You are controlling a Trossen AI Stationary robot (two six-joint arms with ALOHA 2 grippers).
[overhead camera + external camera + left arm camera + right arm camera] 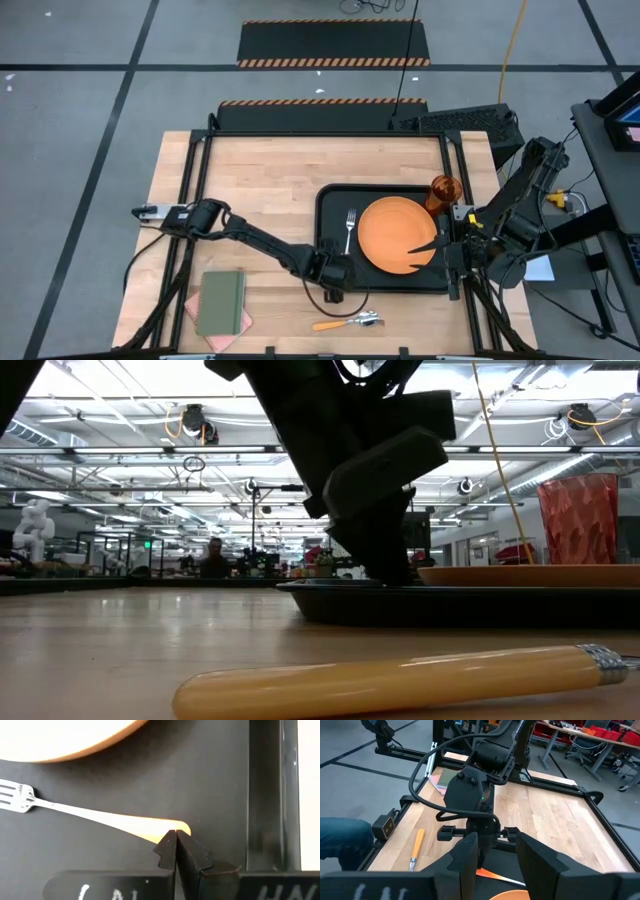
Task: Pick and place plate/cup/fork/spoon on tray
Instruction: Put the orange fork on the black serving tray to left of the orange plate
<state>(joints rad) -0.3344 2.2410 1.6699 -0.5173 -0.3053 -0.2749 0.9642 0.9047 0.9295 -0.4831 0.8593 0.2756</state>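
The fork (75, 812) lies flat on the tray (335, 275), w/ the plate (397, 235) just beside it. It looks light, stiff and thin, so probably slippery; the handle end seems the best place to take it. The left gripper (176, 834) is closed, fingertips together right at the handle's end; whether they really pinch it I cannot tell. The spoon (345, 322) is on the table, near the tray's front edge. The cup (444, 190) stands at the tray's far right corner. The right gripper (441, 243), wide open and holding nothing, is over the plate's right rim.
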